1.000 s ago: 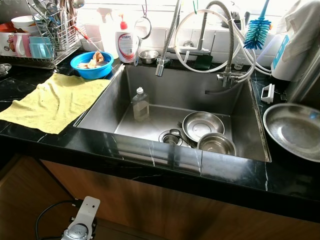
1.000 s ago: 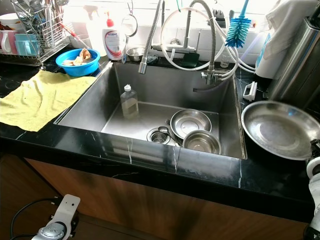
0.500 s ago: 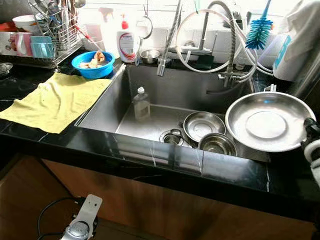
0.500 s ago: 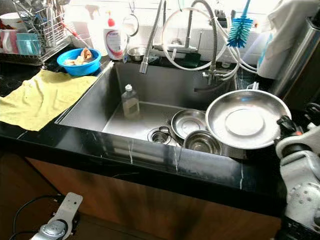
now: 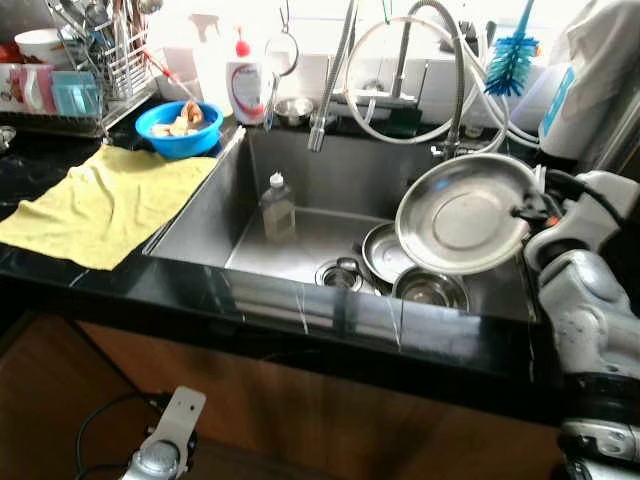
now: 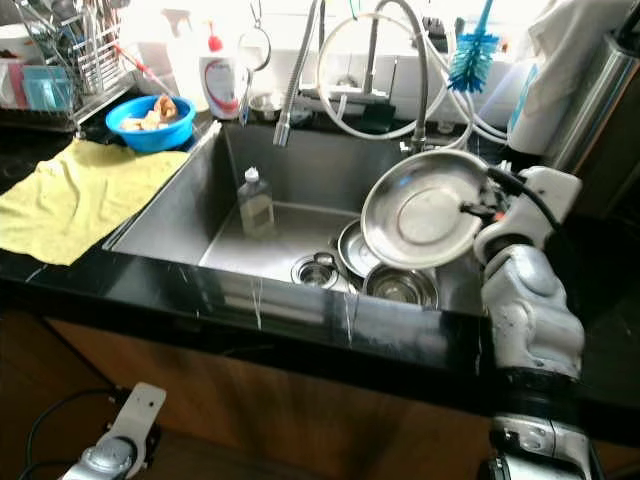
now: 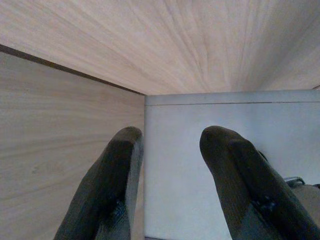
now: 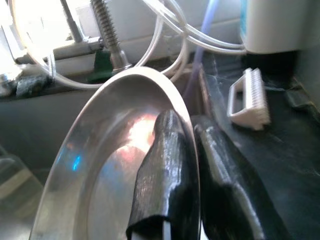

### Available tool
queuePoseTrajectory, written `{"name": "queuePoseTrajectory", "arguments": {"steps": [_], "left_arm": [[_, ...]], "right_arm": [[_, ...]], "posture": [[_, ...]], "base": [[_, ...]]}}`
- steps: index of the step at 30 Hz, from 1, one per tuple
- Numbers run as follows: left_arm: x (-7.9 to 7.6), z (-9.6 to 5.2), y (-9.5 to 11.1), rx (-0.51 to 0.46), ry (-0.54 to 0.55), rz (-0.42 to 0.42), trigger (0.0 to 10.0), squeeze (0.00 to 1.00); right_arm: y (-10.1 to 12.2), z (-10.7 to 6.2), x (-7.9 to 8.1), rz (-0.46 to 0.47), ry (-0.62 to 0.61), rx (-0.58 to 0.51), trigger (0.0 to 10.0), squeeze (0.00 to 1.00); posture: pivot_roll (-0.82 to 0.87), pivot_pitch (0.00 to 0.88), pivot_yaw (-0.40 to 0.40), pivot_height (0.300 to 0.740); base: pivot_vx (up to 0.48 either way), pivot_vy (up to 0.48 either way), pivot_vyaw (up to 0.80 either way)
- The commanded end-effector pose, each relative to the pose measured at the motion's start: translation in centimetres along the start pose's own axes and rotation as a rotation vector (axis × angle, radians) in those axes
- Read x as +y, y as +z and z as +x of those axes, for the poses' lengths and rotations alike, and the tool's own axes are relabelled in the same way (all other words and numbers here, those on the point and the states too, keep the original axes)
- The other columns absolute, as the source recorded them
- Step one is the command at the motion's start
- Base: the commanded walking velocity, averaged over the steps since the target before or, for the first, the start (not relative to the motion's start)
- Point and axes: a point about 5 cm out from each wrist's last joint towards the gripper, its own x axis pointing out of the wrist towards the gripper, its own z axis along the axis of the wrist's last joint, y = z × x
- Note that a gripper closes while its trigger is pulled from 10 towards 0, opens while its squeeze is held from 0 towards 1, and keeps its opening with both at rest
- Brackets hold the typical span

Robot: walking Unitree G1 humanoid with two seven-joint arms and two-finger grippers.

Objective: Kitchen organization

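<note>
One large steel plate (image 5: 465,213), two steel bowls (image 5: 430,288) in the sink, one glass bottle (image 5: 279,207), one blue bowl (image 5: 181,127), one yellow cloth (image 5: 107,203).

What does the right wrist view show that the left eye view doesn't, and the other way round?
Right wrist view: the right gripper pinching the steel plate's rim, one finger inside, the other outside. Left eye view: the yellow cloth, blue bowl, bottle and two bowls in the sink. Shared: the plate, faucet hoses.
</note>
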Motion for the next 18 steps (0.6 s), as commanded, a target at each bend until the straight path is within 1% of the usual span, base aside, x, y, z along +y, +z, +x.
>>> {"name": "queuePoseTrajectory", "arguments": {"steps": [1, 2, 3, 6, 7, 8, 9, 11, 12, 14, 16, 17, 18], "left_arm": [[0.2, 0.0, -0.2, 0.002, 0.014, -0.017, 10.0, 0.0], [0.2, 0.0, -0.2, 0.002, 0.014, -0.017, 10.0, 0.0], [0.2, 0.0, -0.2, 0.002, 0.016, -0.019, 10.0, 0.0], [0.3, 0.0, -0.2, 0.003, 0.018, -0.022, 10.0, 0.0], [0.3, 0.0, -0.2, 0.003, 0.019, -0.023, 10.0, 0.0], [0.3, 0.0, -0.2, 0.003, 0.019, -0.023, 10.0, 0.0], [0.3, -0.1, -0.3, 0.004, 0.019, -0.024, 10.0, 0.0], [0.3, -0.1, -0.3, 0.005, 0.019, -0.025, 10.0, 0.0], [0.3, -0.1, -0.3, 0.006, 0.02, -0.028, 10.0, 0.0], [0.2, -0.1, -0.3, 0.006, 0.02, -0.03, 10.0, 0.0], [0.2, -0.1, -0.3, 0.006, 0.021, -0.033, 10.0, 0.0], [0.2, -0.1, -0.3, 0.006, 0.021, -0.033, 10.0, 0.0], [0.2, -0.1, -0.3, 0.006, 0.021, -0.034, 10.0, 0.0]], "right_arm": [[0.7, 1.3, 0.8, -0.067, 0.044, -0.03, 10.0, 0.0], [0.7, 1.3, 0.8, -0.067, 0.044, -0.03, 10.0, 0.0], [0.6, 1.8, 1.0, -0.093, 0.054, -0.022, 10.0, 0.0], [0.4, 2.4, 1.7, -0.124, 0.089, -0.017, 10.0, 0.0], [0.0, 2.8, 2.2, -0.147, 0.115, -0.003, 10.0, 0.0], [0.0, 2.8, 2.2, -0.147, 0.115, -0.003, 10.0, 0.0], [-0.5, 3.0, 2.7, -0.184, 0.139, 0.016, 10.0, 0.0], [-0.7, 3.2, 2.9, -0.202, 0.151, 0.021, 10.0, 0.0], [-1.2, 3.3, 3.2, -0.201, 0.169, 0.039, 10.0, 0.0], [-1.9, 3.5, 3.4, -0.213, 0.181, 0.062, 10.0, 0.0], [-2.9, 3.5, 3.5, -0.249, 0.194, 0.099, 10.0, 0.0], [-2.9, 3.5, 3.5, -0.249, 0.194, 0.099, 10.0, 0.0], [-3.4, 3.5, 3.6, -0.271, 0.198, 0.116, 10.0, 0.0]], "posture": [[-0.06, 0.0, -0.005, 0.74], [-0.06, 0.0, -0.005, 0.74], [-0.05, 0.0, -0.008, 0.74], [-0.05, 0.0, -0.011, 0.74], [-0.05, 0.0, -0.011, 0.74], [-0.05, 0.0, -0.011, 0.74], [-0.05, 0.0, -0.014, 0.74], [-0.05, 0.0, -0.014, 0.74], [-0.05, 0.0, -0.014, 0.74], [-0.05, 0.0, -0.014, 0.74], [-0.04, 0.0, -0.017, 0.74], [-0.04, 0.0, -0.017, 0.74], [-0.04, 0.0, -0.017, 0.74]], "base": [[0.0, 0.0, 0.0], [0.0, 0.0, 0.0], [0.0, 0.0, 0.0], [0.0, 0.0, 0.0], [0.0, 0.0, 0.0], [0.0, 0.0, 0.0], [0.0, 0.0, 0.0], [0.0, 0.0, 0.0], [0.0, 0.0, 0.0], [0.0, 0.0, 0.0], [0.0, 0.0, 0.0], [0.0, 0.0, 0.0], [0.0, 0.0, 0.0]]}}
